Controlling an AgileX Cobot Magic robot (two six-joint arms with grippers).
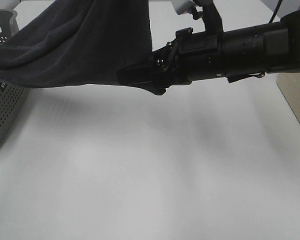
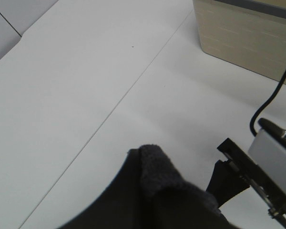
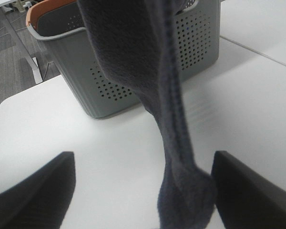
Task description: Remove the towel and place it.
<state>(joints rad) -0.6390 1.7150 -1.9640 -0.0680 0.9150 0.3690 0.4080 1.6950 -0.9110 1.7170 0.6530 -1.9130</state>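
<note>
The towel (image 1: 85,45) hangs high beside the basket (image 1: 2,107), and its hemmed edge dangles between the wide-spread fingers of the right gripper (image 1: 135,76). It looks best to close squarely on that hem before pulling. The right arm reaches level across the table, while the left gripper (image 2: 148,200) is clamped, cloth bunched at its jaws.

The towel (image 1: 80,40) runs off the far edge of the high view, so whatever holds it up there is out of sight. In the left wrist view its bunched end leaves a finger of the left gripper in sight. The basket (image 1: 2,107) is cropped at the left, with only a perforated wall showing, and from the right wrist the towel covers its middle. The right gripper (image 3: 143,191) shows two blurred fingers (image 3: 35,193), cut short by the picture's edge. The right arm (image 1: 255,47) leaves the frame at the right. A wooden cabinet (image 2: 248,33) shows just one corner.
</note>
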